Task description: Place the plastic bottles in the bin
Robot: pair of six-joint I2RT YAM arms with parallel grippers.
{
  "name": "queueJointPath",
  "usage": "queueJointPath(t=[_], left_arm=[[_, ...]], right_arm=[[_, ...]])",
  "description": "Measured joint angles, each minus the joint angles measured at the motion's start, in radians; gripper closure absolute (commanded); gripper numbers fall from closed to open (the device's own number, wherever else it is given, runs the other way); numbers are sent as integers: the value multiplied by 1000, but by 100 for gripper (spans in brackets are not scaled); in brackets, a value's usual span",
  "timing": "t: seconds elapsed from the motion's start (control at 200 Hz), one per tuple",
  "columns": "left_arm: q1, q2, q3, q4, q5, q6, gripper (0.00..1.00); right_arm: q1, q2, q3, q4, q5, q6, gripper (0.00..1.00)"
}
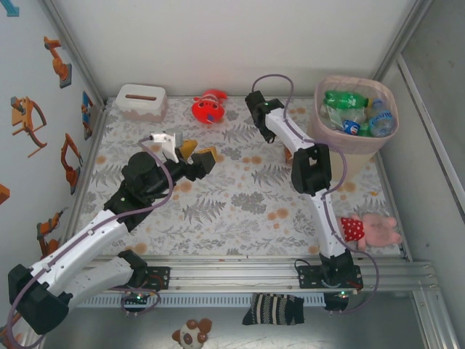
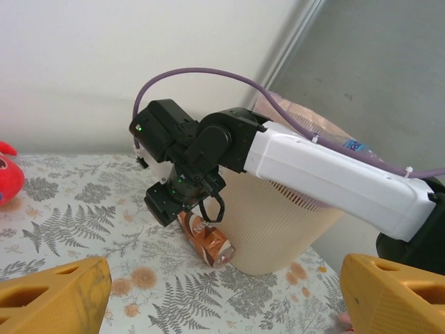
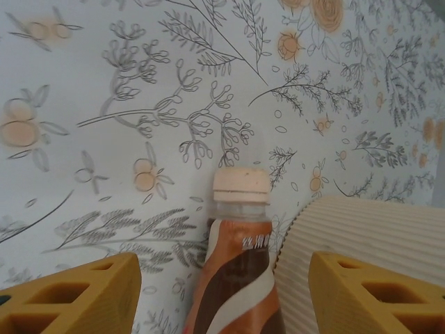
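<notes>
A brown plastic bottle (image 3: 240,278) with a cream cap lies on the flowered table right beside the foot of the pink slatted bin (image 1: 354,145). My right gripper (image 3: 222,271) is low over it, open, with one yellow finger on each side and a gap to the bottle. From the left wrist view the same bottle (image 2: 208,240) sticks out under the right gripper (image 2: 182,205), next to the bin (image 2: 278,229). Inside the bin lie a green bottle (image 1: 341,98) and a blue-labelled one (image 1: 378,120). My left gripper (image 1: 200,153) hovers open and empty over the table's left middle.
A white tissue box (image 1: 141,102) and a red plush toy (image 1: 208,107) sit at the back. A pink plush in a red dotted dress (image 1: 370,230) lies at the front right by the right arm's base. A striped sock (image 1: 275,309) hangs below the front rail.
</notes>
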Motion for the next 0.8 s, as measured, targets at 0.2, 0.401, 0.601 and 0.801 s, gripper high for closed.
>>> queueJointPath(t=[0.2, 0.401, 0.601, 0.801], left_arm=[[0, -3, -3, -1, -6, 0, 15], [0, -16, -3, -11, -14, 0, 15], [0, -30, -3, -16, -23, 1, 15], [0, -30, -3, -23, -28, 1, 15]], right_arm=[[-46, 31, 12, 3, -43, -4, 39], [-72, 68, 17, 7, -111, -4, 40], [-86, 72, 17, 6, -184, 3, 45], [-93, 72, 17, -1, -250, 8, 52]])
